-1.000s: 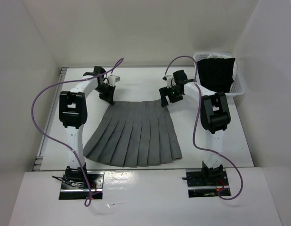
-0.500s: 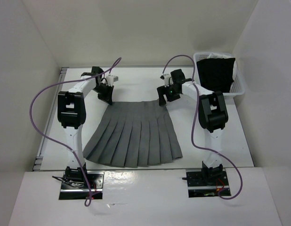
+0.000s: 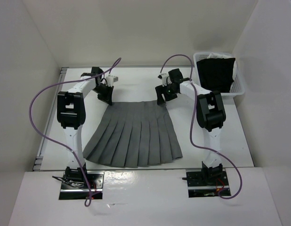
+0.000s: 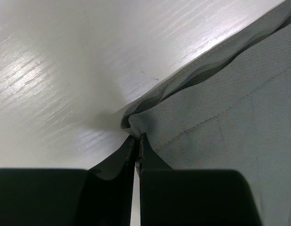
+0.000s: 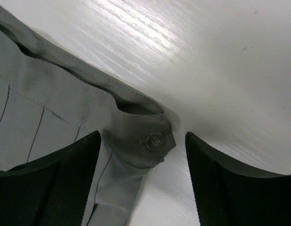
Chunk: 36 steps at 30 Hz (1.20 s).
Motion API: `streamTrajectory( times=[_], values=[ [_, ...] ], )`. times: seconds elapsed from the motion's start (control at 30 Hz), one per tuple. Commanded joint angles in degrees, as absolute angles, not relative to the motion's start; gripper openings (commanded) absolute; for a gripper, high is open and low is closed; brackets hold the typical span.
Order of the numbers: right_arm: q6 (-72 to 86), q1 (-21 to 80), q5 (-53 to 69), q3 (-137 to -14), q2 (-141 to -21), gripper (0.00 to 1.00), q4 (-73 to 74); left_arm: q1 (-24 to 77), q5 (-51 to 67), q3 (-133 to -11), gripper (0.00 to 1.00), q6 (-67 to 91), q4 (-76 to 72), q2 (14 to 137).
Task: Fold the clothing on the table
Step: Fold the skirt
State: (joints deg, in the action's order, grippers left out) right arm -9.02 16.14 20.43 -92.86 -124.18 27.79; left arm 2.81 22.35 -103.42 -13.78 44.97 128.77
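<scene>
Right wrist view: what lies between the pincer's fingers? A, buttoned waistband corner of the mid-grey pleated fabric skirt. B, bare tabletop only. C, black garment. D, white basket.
A: the buttoned corner of the mid-grey pleated fabric skirt sits between the fingers of the right pincer.

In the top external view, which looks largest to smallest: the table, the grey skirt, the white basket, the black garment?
1. table
2. grey skirt
3. basket and black garment: near alike; the garment hides much of the basket.

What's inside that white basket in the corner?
A black garment fills the basket. A white cloth shows from under the garment; the basket's bottom is covered and cannot be seen.
</scene>
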Motion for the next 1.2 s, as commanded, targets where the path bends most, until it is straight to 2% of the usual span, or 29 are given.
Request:
streamTrajectory(
  times=[0.0,0.13,0.23,0.27,0.37,0.4,0.43,0.5,0.7,1.17],
  values=[
    [-8.9,17.1,21.4,-95.6,-125.9,0.74,26.6,2.5,23.6,-102.3,0.04,-15.5,45.4,125.6],
    [-8.9,17.1,21.4,-96.4,-127.0,0.59,27.2,2.5,23.6,-102.3,0.04,-15.5,45.4,125.1],
    [-8.9,17.1,21.4,-96.4,-127.5,0.43,27.8,2.5,23.6,-101.7,0.04,-15.5,44.7,125.1],
    [-8.9,17.1,21.4,-96.4,-127.5,0.31,27.8,2.5,23.6,-101.7,0.04,-15.5,44.7,125.1],
    [-8.9,17.1,20.8,-95.9,-127.5,0.12,27.8,2.5,23.6,-101.7,0.04,-16.0,44.7,125.1],
    [-8.9,17.1,20.8,-95.9,-127.5,0.02,27.8,2.5,23.6,-101.7,0.03,-16.0,44.7,125.1],
    [-8.9,17.1,20.0,-95.9,-127.5,0.00,27.8,2.5,23.6,-101.7,0.03,-16.0,44.7,125.1],
    [-9.4,17.1,19.4,-95.9,-127.5,0.00,27.8,2.5,23.6,-101.7,0.00,-16.0,44.0,125.1],
    [-9.9,17.1,16.7,-100.1,-127.5,0.00,28.3,2.5,23.6,-105.5,0.00,-13.1,42.2,124.5],
    [-9.4,17.1,7.7,-123.2,-138.2,0.00,31.3,2.5,22.0,-136.2,0.00,-8.5,47.3,139.1]
  ],
)
